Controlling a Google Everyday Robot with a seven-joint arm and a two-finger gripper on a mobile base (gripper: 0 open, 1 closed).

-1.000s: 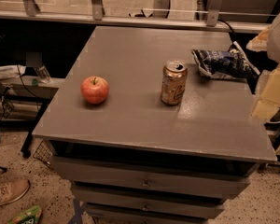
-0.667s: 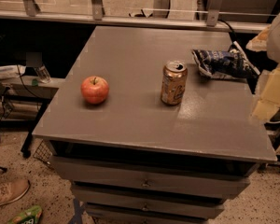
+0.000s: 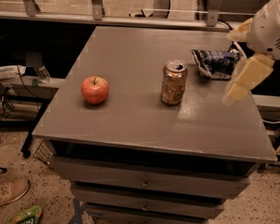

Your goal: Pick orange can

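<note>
I judge that I am at the approach step: the gripper point(image 3: 245, 78) hangs over the right border of the grey table top point(image 3: 130, 120), and it holds nothing. From this view I cannot tell if it is apart or together, so I would check this before I go closer. The orange can point(image 3: 173, 83) stands upright on the table, toward the left side of the view from the gripper, apart from it and with bare surface between them. The opened silver top of the can looks up. Just beyond the gripper, further from the camera, lies the blue-and-white snack bag point(image 3: 215, 62). It is near the can but, as far as I see, does not touch it. The red apple point(image 3: 94, 89) is on the far side of the can from the gripper, well apart, so I think it will not disturb. The next move, in my opinion, calls for bringing the gripper sideways to the can at the height of its middle, spread wide enough to take the body. It should pass on the near side of the bag, and slowly, because a light can tips easily when pushed.
</note>
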